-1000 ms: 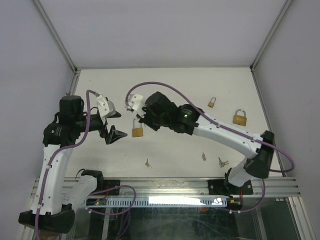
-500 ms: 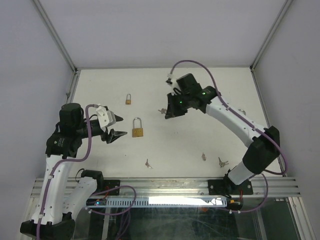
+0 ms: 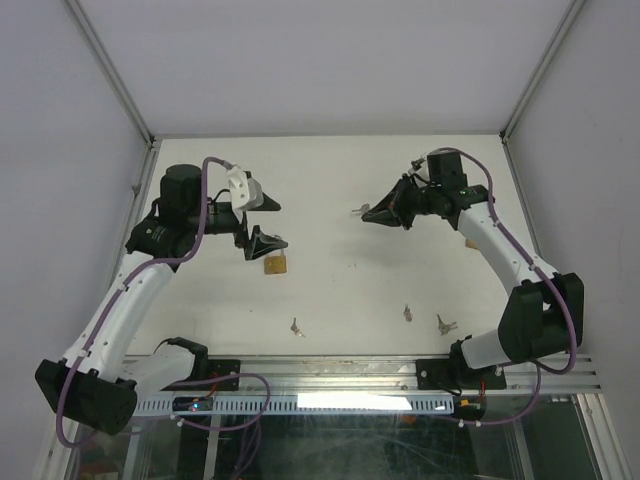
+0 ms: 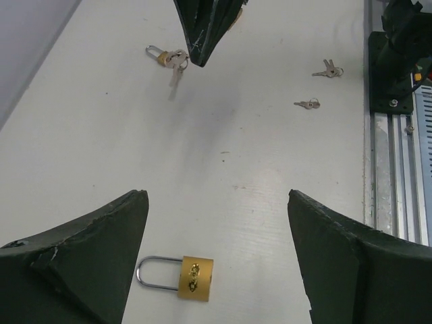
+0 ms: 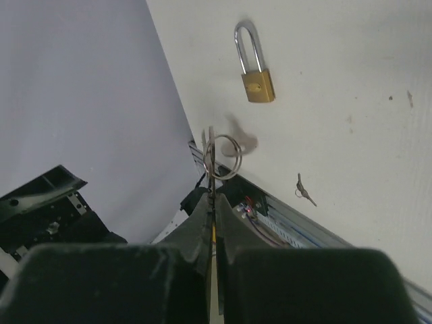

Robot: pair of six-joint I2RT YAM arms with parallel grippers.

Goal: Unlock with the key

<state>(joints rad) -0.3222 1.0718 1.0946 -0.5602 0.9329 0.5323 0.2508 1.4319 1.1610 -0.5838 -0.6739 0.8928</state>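
Hovering left gripper (image 4: 216, 202) spread wide over the padlock (image 4: 194, 278), probably to take the key from the right gripper. Pinching the key (image 5: 210, 162) in right gripper (image 5: 214, 206), ring out.

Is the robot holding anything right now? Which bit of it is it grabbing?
The right end effector pinches a key by one end, and its ring sticks out free past the fingertips. The left end effector is open and holds nothing.

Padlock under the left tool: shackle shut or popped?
Shut: both shackle legs of the padlock run into its brass body, no gap showing.
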